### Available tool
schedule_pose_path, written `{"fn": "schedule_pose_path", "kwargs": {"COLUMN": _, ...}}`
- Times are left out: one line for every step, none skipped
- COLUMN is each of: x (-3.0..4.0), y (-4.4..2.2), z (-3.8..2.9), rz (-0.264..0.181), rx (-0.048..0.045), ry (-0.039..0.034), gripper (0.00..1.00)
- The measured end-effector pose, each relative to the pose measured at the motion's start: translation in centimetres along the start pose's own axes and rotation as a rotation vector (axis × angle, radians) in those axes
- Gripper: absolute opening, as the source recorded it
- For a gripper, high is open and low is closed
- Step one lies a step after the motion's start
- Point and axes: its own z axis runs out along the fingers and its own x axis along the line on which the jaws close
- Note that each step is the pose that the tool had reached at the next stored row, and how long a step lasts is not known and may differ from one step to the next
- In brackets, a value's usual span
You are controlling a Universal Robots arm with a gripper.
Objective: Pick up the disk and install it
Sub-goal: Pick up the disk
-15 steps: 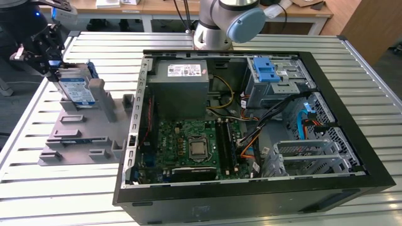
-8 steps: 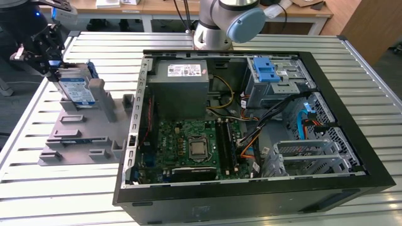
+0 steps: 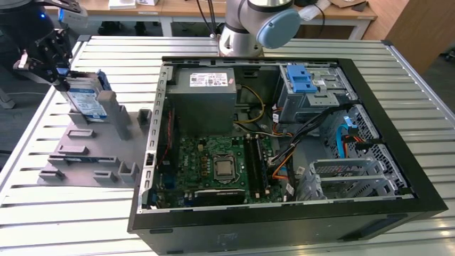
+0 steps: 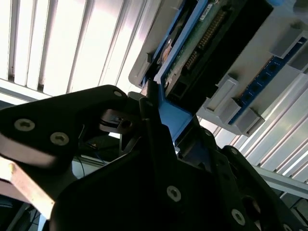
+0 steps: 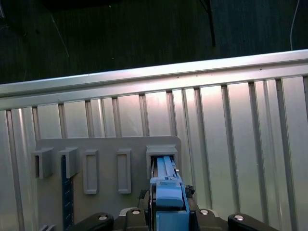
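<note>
The disk [image 3: 87,98], silver with a white-and-blue label and blue rails, stands on edge in a slot of the grey holder block [image 3: 92,154] at the exterior view's left. My gripper [image 3: 61,74] sits at the disk's upper end, shut on it. In the first wrist view the disk's blue rail [image 5: 166,190] lies between the black fingers of the gripper [image 5: 166,214], above the holder's slot [image 5: 161,154]. The second wrist view shows the disk's underside [image 4: 202,43] and the gripper [image 4: 163,120] closed on the blue rail.
An open computer case [image 3: 419,186] lies on the slatted metal table [image 3: 71,224], to the exterior view's right of the holder. Inside are a grey power supply [image 3: 206,98], a motherboard [image 3: 220,162] and a drive bay with a blue latch [image 3: 302,80]. The arm's base [image 3: 245,26] stands behind.
</note>
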Motion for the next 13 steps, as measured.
{"fn": "schedule_pose_path", "kwargs": {"x": 0.0, "y": 0.0, "z": 0.01, "rz": 0.0, "rx": 0.0001, "ry": -0.0001, "gripper": 0.37}}
{"fn": "schedule_pose_path", "kwargs": {"x": 0.0, "y": 0.0, "z": 0.01, "rz": 0.0, "rx": 0.0001, "ry": 0.0, "gripper": 0.37}}
{"fn": "schedule_pose_path", "kwargs": {"x": 0.0, "y": 0.0, "z": 0.01, "rz": 0.0, "rx": 0.0, "ry": 0.0, "gripper": 0.37}}
{"fn": "schedule_pose_path", "kwargs": {"x": 0.0, "y": 0.0, "z": 0.01, "rz": 0.0, "rx": 0.0, "ry": 0.0, "gripper": 0.37}}
{"fn": "schedule_pose_path", "kwargs": {"x": -0.01, "y": 0.0, "z": 0.01, "rz": 0.0, "rx": 0.0001, "ry": -0.0001, "gripper": 0.37}}
{"fn": "schedule_pose_path", "kwargs": {"x": 0.0, "y": 0.0, "z": 0.01, "rz": 0.0, "rx": 0.0001, "ry": 0.0, "gripper": 0.37}}
{"fn": "schedule_pose_path", "kwargs": {"x": 0.0, "y": 0.0, "z": 0.02, "rz": -0.003, "rx": 0.0001, "ry": -0.0001, "gripper": 0.37}}
{"fn": "schedule_pose_path", "kwargs": {"x": 0.0, "y": 0.0, "z": 0.02, "rz": -0.012, "rx": 0.0002, "ry": -0.0002, "gripper": 0.37}}
{"fn": "schedule_pose_path", "kwargs": {"x": 0.0, "y": 0.0, "z": 0.02, "rz": -0.025, "rx": 0.0003, "ry": -0.0004, "gripper": 0.37}}
{"fn": "schedule_pose_path", "kwargs": {"x": 0.01, "y": 0.0, "z": 0.02, "rz": -0.04, "rx": 0.0003, "ry": -0.0007, "gripper": 0.37}}
{"fn": "schedule_pose_path", "kwargs": {"x": 0.01, "y": 0.0, "z": 0.02, "rz": -0.054, "rx": 0.0003, "ry": -0.0008, "gripper": 0.37}}
{"fn": "schedule_pose_path", "kwargs": {"x": 0.02, "y": 0.0, "z": 0.02, "rz": -0.067, "rx": 0.0005, "ry": -0.001, "gripper": 0.37}}
{"fn": "schedule_pose_path", "kwargs": {"x": 0.02, "y": 0.0, "z": 0.02, "rz": -0.075, "rx": 0.0005, "ry": -0.0012, "gripper": 0.37}}
